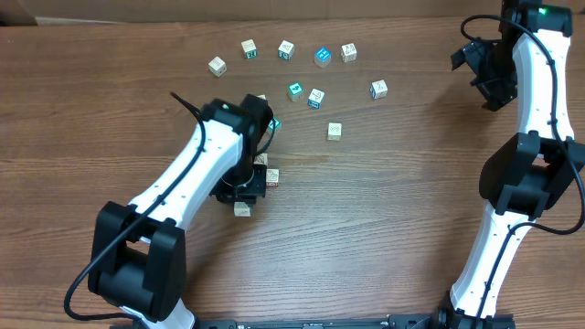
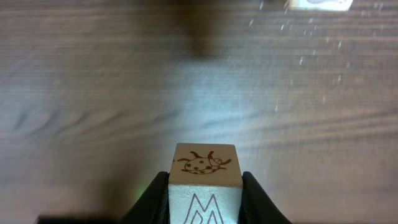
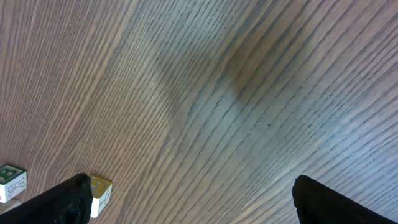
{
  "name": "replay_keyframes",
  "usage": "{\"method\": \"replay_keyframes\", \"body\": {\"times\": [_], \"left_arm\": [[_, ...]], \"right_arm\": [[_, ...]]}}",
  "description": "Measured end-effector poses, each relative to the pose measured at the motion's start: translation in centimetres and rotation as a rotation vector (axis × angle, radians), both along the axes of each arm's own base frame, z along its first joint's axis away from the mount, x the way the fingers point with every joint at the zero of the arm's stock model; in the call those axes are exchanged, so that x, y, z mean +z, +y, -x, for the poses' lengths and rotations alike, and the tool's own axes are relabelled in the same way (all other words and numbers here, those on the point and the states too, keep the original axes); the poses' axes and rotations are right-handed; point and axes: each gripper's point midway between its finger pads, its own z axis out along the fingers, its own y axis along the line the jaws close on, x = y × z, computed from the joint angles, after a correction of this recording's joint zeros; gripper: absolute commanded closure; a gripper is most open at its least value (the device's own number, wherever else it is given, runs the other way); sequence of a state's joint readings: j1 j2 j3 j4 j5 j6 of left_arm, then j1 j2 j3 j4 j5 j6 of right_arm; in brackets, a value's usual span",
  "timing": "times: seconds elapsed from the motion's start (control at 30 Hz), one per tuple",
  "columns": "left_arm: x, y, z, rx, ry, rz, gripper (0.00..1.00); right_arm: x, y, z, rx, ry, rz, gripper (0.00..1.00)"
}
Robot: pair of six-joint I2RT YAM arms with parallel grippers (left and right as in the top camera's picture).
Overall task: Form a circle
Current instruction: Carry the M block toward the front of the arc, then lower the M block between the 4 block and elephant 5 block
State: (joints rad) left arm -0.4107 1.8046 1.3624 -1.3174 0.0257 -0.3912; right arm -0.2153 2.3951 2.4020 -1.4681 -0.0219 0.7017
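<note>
Pale wooden ladybug cube (image 2: 205, 165) pinched in left gripper (image 2: 205, 196) over table (image 1: 393, 228) centre, likely to join small cluster of cubes there. Right gripper (image 3: 193, 202) spread wide, empty, parked near far right corner, clear of work. Spare cubes (image 1: 286, 49) scattered toward far edge.

overhead: high above, looking straight down on the whole brown wood-grain table (image 1: 384, 210).
left wrist: very near and low, facing down at the tabletop past a pale wooden cube with a ladybird print (image 2: 205, 165).
right wrist: near, tilted down at the tabletop.
shared: the tabletop's wood grain.
</note>
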Motion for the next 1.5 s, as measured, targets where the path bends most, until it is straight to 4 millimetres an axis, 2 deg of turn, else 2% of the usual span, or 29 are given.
{"method": "replay_keyframes", "body": {"times": [0.23,0.33,0.67,1.07,1.2,1.37,1.5], "left_arm": [[-3.8,-0.9,-0.2,-0.005,-0.06,0.023,0.95],[-4.6,-0.9,-0.7,-0.002,-0.094,0.027,0.95],[-5.4,-0.8,-2.6,-0.004,-0.191,0.008,0.96],[-6.2,-0.8,-3.4,-0.004,-0.239,0.01,0.94],[-6.3,-0.8,-3.5,-0.004,-0.251,0.013,0.88],[-6.2,-0.7,-3.5,-0.005,-0.256,0.015,0.69],[-6.4,-0.8,-3.5,0.001,-0.26,0.016,0.57]], "right_arm": [[0.0,0.0,0.0,-0.001,0.0,0.0,0.0],[0.0,0.0,0.0,0.0,0.0,0.0,0.0],[0.0,0.0,0.0,-0.001,0.0,0.0,0.0],[0.0,0.0,0.0,0.0,-0.001,0.001,0.0],[0.0,0.0,0.0,-0.001,-0.001,0.0,0.0],[0.0,0.0,0.0,0.0,0.0,0.0,0.0],[0.0,0.0,0.0,0.0,-0.001,0.0,0.0]]}}
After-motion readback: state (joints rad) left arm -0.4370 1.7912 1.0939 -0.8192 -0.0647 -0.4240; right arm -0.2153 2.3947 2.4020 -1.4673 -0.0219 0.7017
